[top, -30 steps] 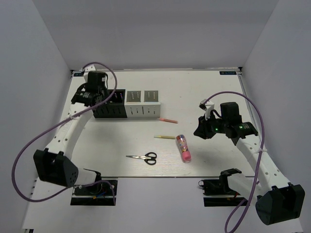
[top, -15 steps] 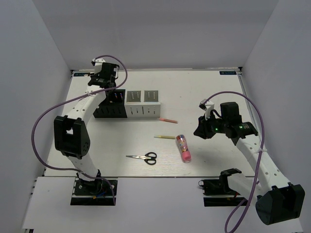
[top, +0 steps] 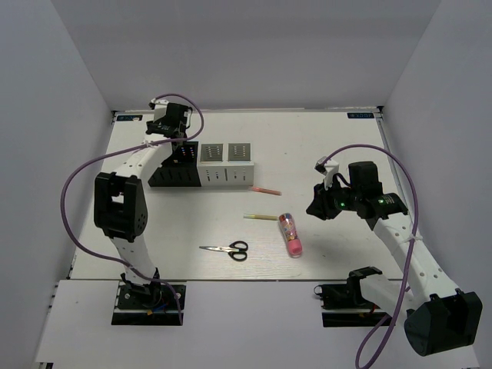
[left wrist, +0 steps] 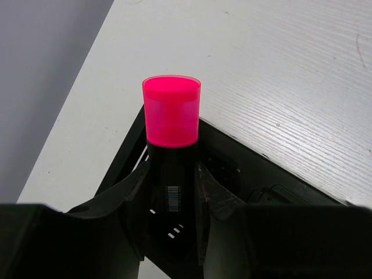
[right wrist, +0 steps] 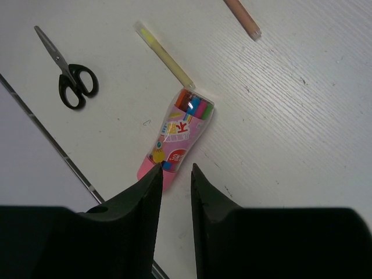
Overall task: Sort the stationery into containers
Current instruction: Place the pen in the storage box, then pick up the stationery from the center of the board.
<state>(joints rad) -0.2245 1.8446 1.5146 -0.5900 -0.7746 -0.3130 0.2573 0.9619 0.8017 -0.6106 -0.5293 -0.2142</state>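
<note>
Left wrist view: your left gripper (left wrist: 172, 186) was closed on a black marker (left wrist: 171, 110). Its red cap pointed at the camera in the frame's centre, over the black end of the holder row (left wrist: 232, 154). In the top view that spot sat in the upper left. In the right wrist view your right gripper (right wrist: 174, 171) had its jaws narrowly apart and empty, above the pink end of the clear tube (right wrist: 180, 136) at centre. The scissors (right wrist: 72, 78) lay upper left, the yellow pencil (right wrist: 165, 55) and pink pen (right wrist: 243, 17) toward the top.
</note>
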